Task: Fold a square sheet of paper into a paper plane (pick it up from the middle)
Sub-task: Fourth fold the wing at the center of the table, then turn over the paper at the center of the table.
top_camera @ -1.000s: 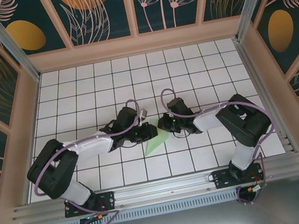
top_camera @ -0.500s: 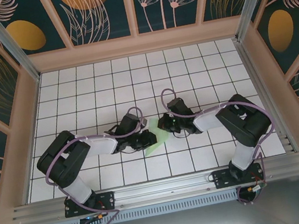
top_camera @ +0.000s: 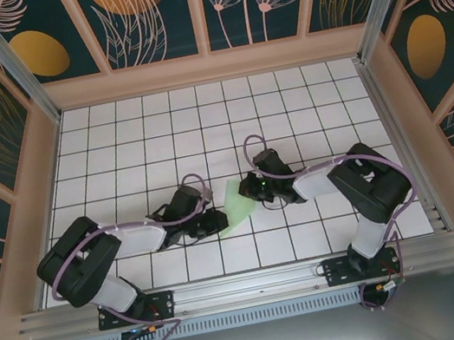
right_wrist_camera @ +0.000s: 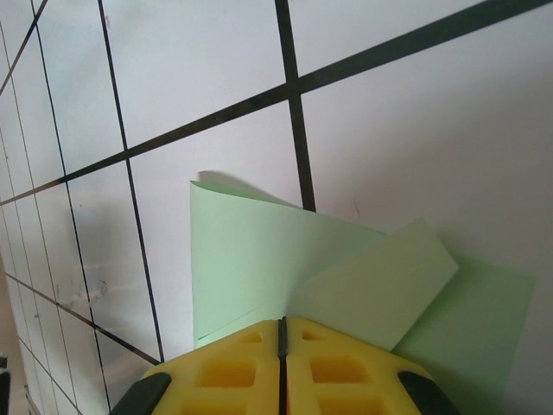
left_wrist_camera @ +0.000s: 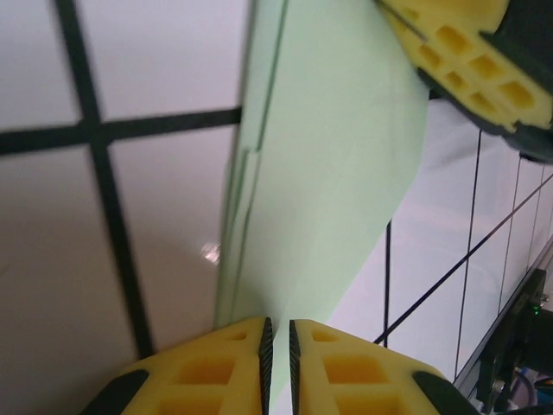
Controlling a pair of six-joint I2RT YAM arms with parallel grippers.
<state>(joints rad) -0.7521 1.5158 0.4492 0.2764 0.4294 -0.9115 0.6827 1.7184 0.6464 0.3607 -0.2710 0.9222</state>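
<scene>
Top: half-folded paper plane (top_camera: 235,205) sits mid-bench (top_camera: 286,107) toward the near edge, between left fingers (top_camera: 217,222) and right fingers (top_camera: 254,191).
Left wrist: left fingers (left_wrist_camera: 212,376) almost shut, nothing pinched in the slit.
Right wrist: right fingers (right_wrist_camera: 225,372) closed tight on the plane's (right_wrist_camera: 251,259) edge. Layers may slip and spoil the crease.

The top camera looks down from above and behind me. Both my wrist cameras press close to the paper plane (top_camera: 235,206), seemingly from opposite ends.
</scene>
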